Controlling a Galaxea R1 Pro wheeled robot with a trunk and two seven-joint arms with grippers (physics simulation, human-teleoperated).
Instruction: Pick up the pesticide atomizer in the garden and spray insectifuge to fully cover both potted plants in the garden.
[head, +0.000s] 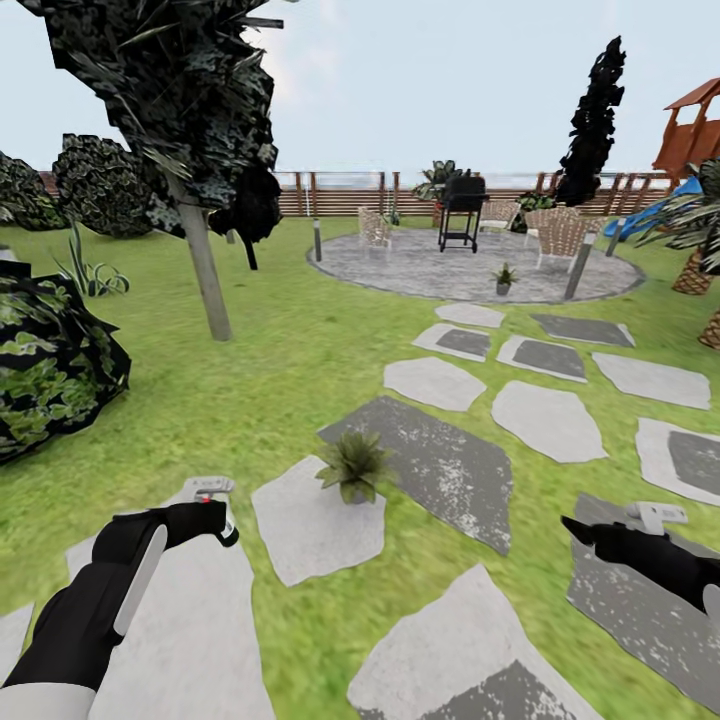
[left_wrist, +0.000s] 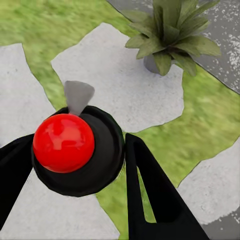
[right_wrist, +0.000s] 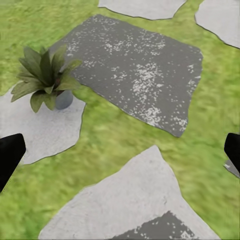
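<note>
While the head view looks over the green garden (head: 280, 350), the left claw (head: 205, 515) pinches the pesticide atomizer (head: 210, 490) low on the left above a grey stone, one potted plant (head: 352, 468) sits just ahead on a pale stepping stone (head: 310, 530), and the other potted plant (head: 503, 278) stands far off on the round patio (head: 420, 270). Seen from the left wrist, the black fingers (left_wrist: 150, 195) squeeze the atomizer's dark body with its red tip (left_wrist: 64, 142), and the near plant (left_wrist: 170, 37) is just beyond it. Seen from the right wrist, the right claw (right_wrist: 120, 150) is spread wide and holds nothing, over grass and stones, near that same plant (right_wrist: 47, 80).
</note>
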